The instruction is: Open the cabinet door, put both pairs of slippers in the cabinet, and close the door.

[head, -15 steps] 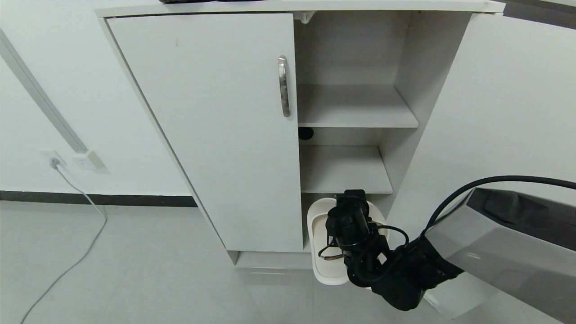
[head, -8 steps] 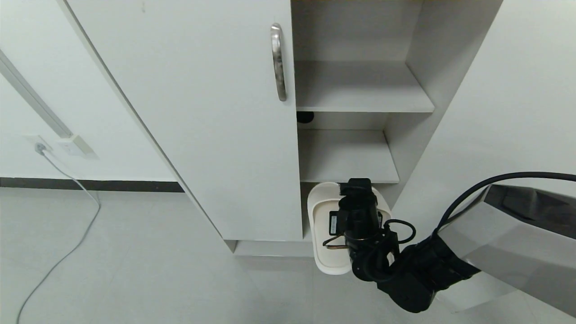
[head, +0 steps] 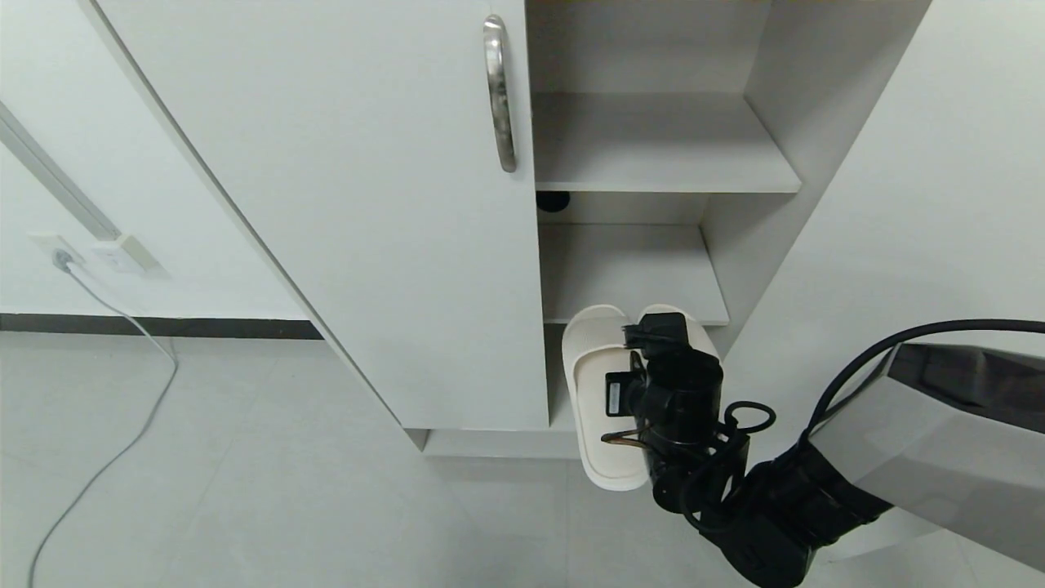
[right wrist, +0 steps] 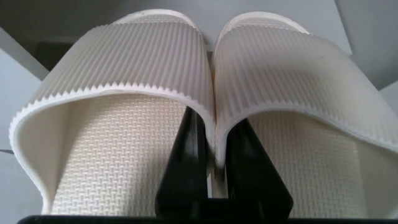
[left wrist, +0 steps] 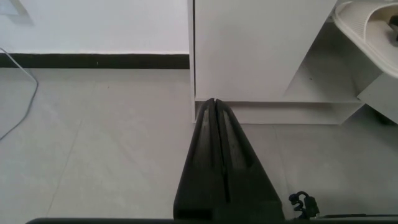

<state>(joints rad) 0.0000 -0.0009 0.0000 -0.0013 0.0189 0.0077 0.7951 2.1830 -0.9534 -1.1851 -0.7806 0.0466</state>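
The right arm [head: 775, 498] reaches low toward the cabinet's [head: 759, 139] bottom compartment. Its pincer [right wrist: 214, 155] is clamped on the touching inner sides of the cream slippers [head: 600, 384], toes at the opening, heels over the floor [head: 245, 490]. The left pincer [left wrist: 215, 104], pressed together and empty, points at the cabinet base.

The right gripper [right wrist: 214, 163] pinches cream ribbed slippers [head: 600, 384] at the white cabinet [head: 367, 204] base; the left gripper [left wrist: 216, 107], fingers pressed together, faces that base
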